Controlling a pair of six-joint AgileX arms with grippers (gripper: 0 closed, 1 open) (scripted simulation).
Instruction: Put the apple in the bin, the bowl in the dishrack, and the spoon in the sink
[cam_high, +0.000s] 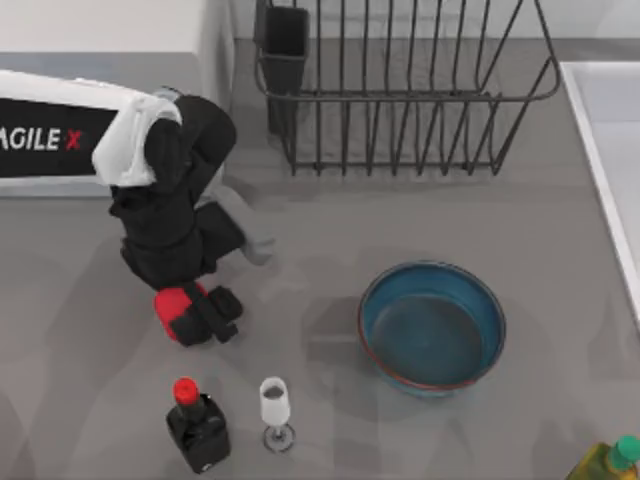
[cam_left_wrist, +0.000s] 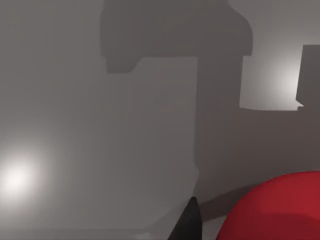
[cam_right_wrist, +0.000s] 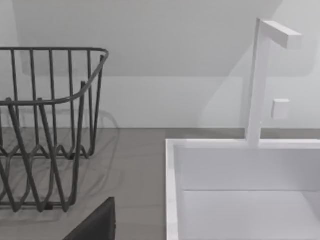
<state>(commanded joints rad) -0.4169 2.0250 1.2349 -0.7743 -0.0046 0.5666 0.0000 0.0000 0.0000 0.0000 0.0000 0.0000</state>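
Left gripper (cam_high: 200, 312): down low at the table's left side, at the end of the black AgileX arm, its dark fingers set on either side of the small, smooth, bright red apple (cam_high: 172, 306).
Grip state: from above the fingers look pinched onto the apple; I judge it held, though whether it has left the table I cannot tell.
Apple from the wrist: in the left wrist view the apple (cam_left_wrist: 280, 210) sits right up against the camera, with one dark fingertip (cam_left_wrist: 189, 222) just beside it.
Key relation: the apple lies directly at the left gripper, on its left flank in the top view; this arm is plainly the nearer one for it.
Bin: I see none from here, so which way the apple must travel is unclear.
Wide round blue bowl with reddish-brown rim (cam_high: 432, 328): on the table right of centre, empty, well apart from the left gripper.
Black wire dishrack (cam_high: 400, 95): at the far side, beyond the bowl; empty.
Light grey-white sink (cam_high: 610, 110): along the right edge, with its basin in the right wrist view.
Right gripper: state cannot be told.
Nearby clutter: a black bottle with a red cap (cam_high: 196, 425) and a clear wine glass (cam_high: 275, 410) stand near the apple, a risk when lifting.
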